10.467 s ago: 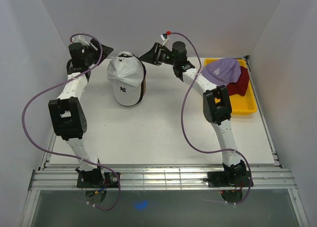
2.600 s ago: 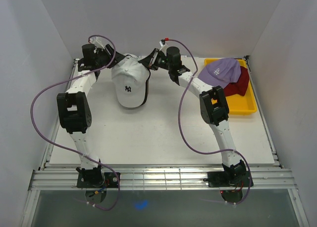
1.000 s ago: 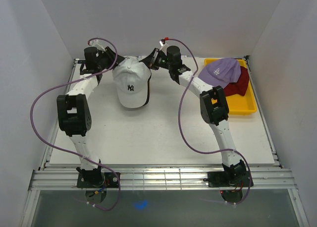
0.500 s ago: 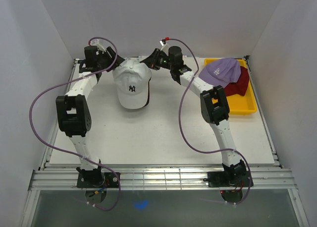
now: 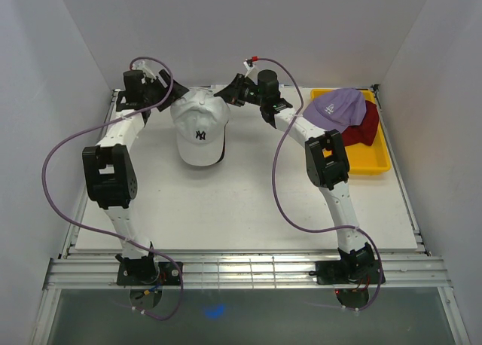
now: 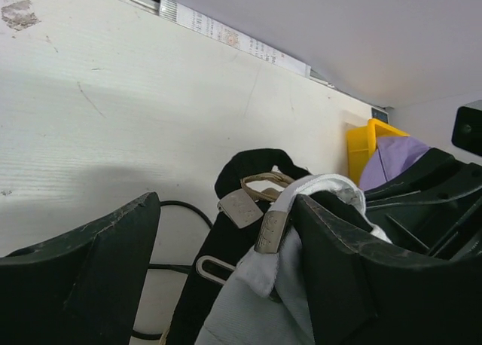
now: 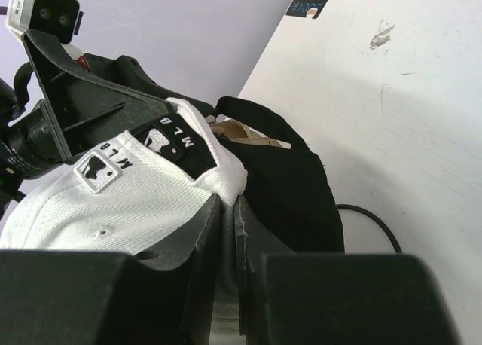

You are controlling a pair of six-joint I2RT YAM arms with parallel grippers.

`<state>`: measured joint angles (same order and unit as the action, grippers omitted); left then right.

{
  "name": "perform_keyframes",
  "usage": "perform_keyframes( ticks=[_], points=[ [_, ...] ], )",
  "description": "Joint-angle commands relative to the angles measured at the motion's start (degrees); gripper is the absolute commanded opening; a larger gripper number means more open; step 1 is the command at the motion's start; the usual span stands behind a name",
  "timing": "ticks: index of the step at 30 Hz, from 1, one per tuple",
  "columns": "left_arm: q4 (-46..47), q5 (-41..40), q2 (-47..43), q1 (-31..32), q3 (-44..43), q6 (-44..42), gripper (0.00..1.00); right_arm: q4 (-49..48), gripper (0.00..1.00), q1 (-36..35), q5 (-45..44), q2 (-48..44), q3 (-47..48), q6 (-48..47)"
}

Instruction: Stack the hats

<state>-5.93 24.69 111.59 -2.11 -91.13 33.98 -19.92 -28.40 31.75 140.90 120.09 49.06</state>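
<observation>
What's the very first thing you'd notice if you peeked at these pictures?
A white cap sits on a black cap at the far middle of the table, with the open left gripper and the right gripper, pinching its edge, behind it. Far right, a lavender cap lies on a dark red cap in a yellow tray.

White cap (image 5: 199, 123) matt cloth; yellow tray (image 5: 369, 163) likely glossy plastic.

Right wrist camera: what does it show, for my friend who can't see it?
The right gripper pinches the back edge of a white cap that has an MLB patch. A black cap peeks out from beneath it, on a white table.
</observation>
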Motion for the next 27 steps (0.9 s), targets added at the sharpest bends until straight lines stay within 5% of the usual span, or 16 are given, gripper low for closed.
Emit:
perform_keyframes(
  ticks=[1,10,27],
  points=[
    [4.16,2.38,-5.07,-3.51,2.36,2.67,0.81,5.86,0.17,1.77,-0.37,0.96,-1.35,-3.71],
    [15.77,8.27,-7.61,-6.59,7.28,11.02,0.83,5.60,0.17,1.95,0.07,0.52,-1.35,-4.06],
    [17.45,12.49,-12.62,-7.12,8.24,8.92,0.81,5.07,0.19,2.04,-0.28,-0.98,-0.48,-3.44]
  ],
)
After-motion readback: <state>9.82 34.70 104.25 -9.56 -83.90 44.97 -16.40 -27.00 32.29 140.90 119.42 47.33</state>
